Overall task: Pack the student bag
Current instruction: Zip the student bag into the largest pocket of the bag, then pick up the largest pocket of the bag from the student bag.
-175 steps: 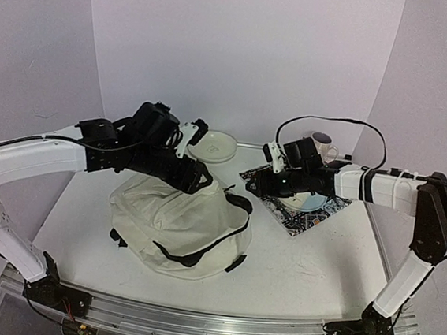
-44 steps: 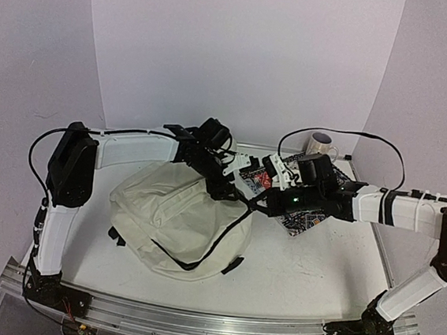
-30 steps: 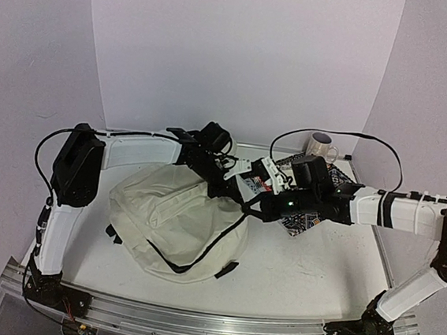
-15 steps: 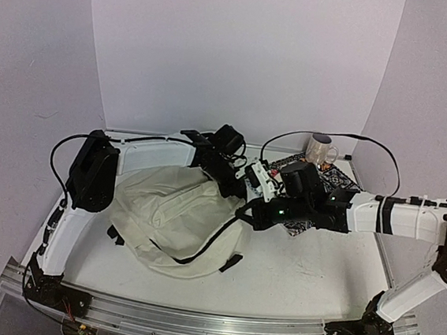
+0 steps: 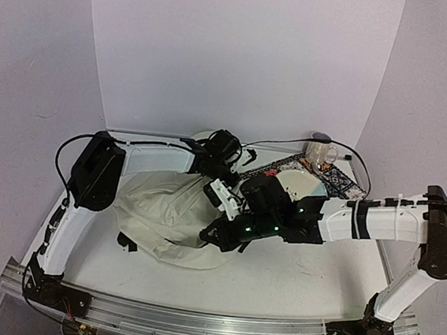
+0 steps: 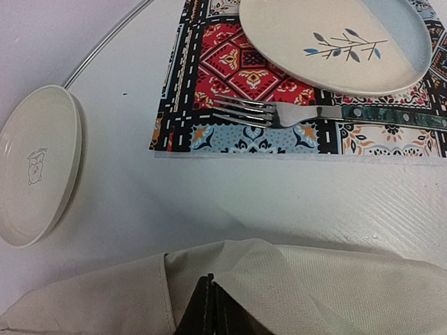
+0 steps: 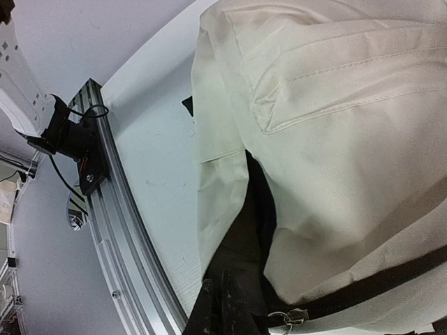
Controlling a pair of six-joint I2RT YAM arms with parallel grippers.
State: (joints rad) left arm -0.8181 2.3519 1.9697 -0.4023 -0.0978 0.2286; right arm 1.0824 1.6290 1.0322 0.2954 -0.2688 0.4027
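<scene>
Large soft cream fabric student bag point(image 5: 164, 213) slumped left of centre on the white tabletop point(image 5: 309, 267), pale lilac walls point(image 5: 242, 58) behind, left gripper point(image 6: 211, 293) pinched tight on its upper edge, right gripper point(image 7: 222, 293) clamped on its lower right side by a black strap, red-and-black patterned cloth placemat point(image 6: 237, 77) lay upper right.

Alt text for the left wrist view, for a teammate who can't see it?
The shut left end effector pinches a fold of the cream fabric student bag at the bottom of the frame. Beyond, on the white table, a colourful patterned cloth placemat holds a cream leaf-painted plate and a green-handled metal fork; a small white saucer lies to the left.
</scene>
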